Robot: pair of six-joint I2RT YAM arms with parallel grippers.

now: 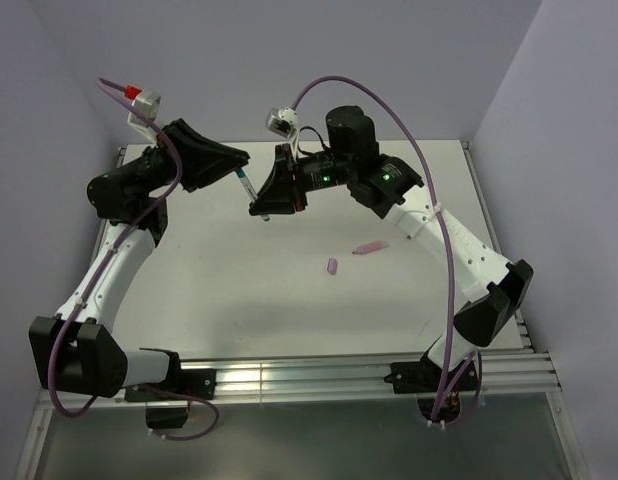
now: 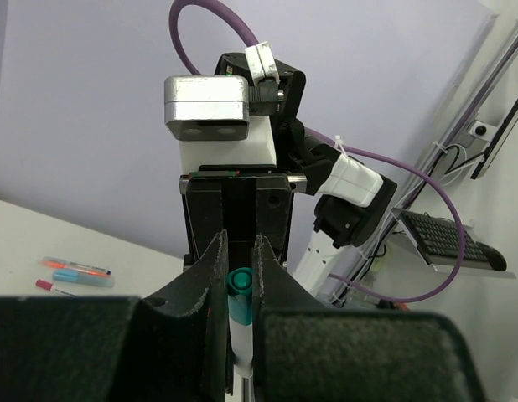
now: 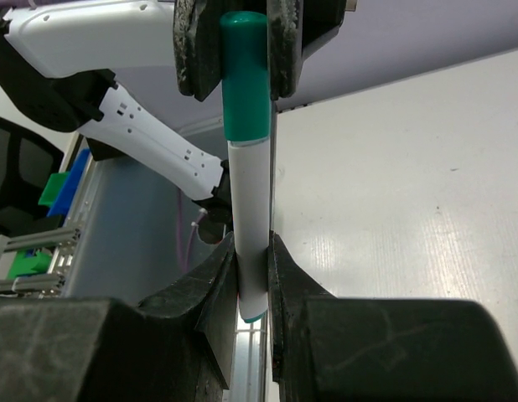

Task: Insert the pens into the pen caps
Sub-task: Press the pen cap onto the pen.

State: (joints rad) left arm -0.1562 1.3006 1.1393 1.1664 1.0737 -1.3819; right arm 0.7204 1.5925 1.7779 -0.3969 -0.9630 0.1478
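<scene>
Up above the table (image 1: 239,290), between the two arms, one pen and cap pair looks pretty much mated. The teal cap (image 3: 245,75) sits over the top end of the white pen (image 3: 251,218), and both line up straight in the right wrist view. Whether it's pushed all the way home is hard to say, though the seam is in plain view, clear of the fingers.

So call that one done or nearly done. What's left: a pink pen (image 1: 370,246) lies on the table out toward the right, with a lilac cap (image 1: 332,267) near it but not on it, so that pair needs doing. The left wrist view also catches an orange-red pen (image 2: 75,267) and a light blue piece (image 2: 79,276) lying together far off on the table, too small to tell if anything there is capped.

Left end effector (image 2: 240,268): clenched on the teal cap, a finger pressed on each side, no gap showing. Right end effector (image 3: 252,272): also clamped, grasping the white pen low on its barrel, with the tip poking out just below the fingers. The pen hangs in the air between them, well clear of the table.
</scene>
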